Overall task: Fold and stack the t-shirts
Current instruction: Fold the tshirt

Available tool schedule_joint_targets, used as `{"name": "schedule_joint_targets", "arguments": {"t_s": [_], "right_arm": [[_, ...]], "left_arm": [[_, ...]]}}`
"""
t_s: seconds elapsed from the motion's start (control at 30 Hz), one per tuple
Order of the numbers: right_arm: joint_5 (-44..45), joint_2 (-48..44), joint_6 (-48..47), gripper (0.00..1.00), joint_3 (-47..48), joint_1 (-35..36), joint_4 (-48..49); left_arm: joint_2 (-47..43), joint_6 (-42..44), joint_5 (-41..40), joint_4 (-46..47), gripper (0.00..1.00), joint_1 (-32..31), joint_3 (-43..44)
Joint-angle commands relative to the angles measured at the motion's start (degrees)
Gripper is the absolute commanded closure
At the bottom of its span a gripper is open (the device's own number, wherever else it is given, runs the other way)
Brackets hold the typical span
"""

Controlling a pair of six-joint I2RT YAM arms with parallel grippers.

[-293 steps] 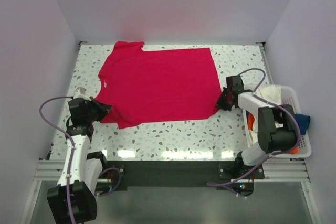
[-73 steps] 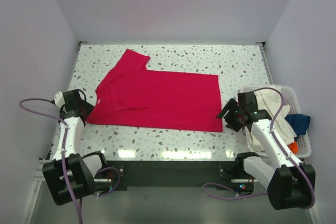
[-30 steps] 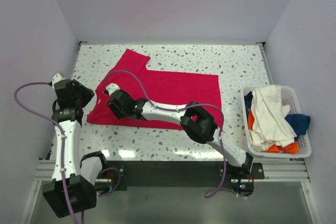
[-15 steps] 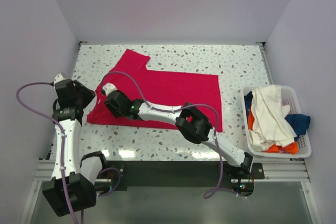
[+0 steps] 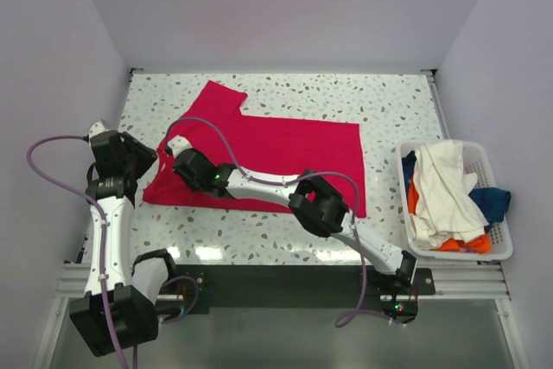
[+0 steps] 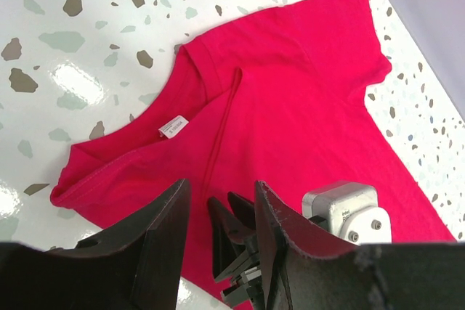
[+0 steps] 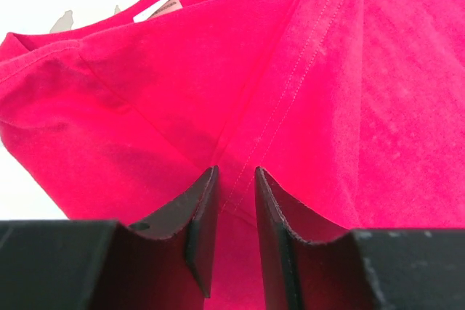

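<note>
A crimson-red t-shirt [image 5: 276, 157] lies spread on the speckled table, one sleeve pointing toward the back left. My right arm stretches across it to the left, and my right gripper [image 5: 179, 160] has its tips down on the cloth near the collar tag [image 6: 173, 127]. In the right wrist view its fingers [image 7: 236, 172] stand a narrow gap apart over a seam and a fold of the red t-shirt [image 7: 363, 70]. My left gripper [image 5: 140, 162] hovers at the shirt's left edge, open and empty [image 6: 221, 186], looking down on the right gripper [image 6: 221, 207].
At the right edge stands a white slatted basket [image 5: 499, 246]. It holds a cream-white t-shirt [image 5: 445, 187], a dark blue one [image 5: 494, 200] and an orange one [image 5: 458, 244]. Walls close in the table at the left, back and right.
My right gripper has moved far left along the shirt, and its jaws have opened a little. The left arm has risen a little.
</note>
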Motion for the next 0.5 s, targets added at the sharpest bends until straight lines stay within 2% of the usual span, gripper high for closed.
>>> {"name": "schedule_joint_targets", "arguments": {"t_s": [0.0, 0.47], "right_arm": [[2.2, 0.8, -0.1, 0.70, 2.4, 0.5, 1.9], [0.6, 0.1, 0.0, 0.60, 1.5, 0.8, 2.1]], "left_arm": [[0.0, 0.8, 1.1, 0.1, 0.54, -0.2, 2.1], [0.4, 0.8, 1.6, 0.6, 0.54, -0.1, 1.8]]}}
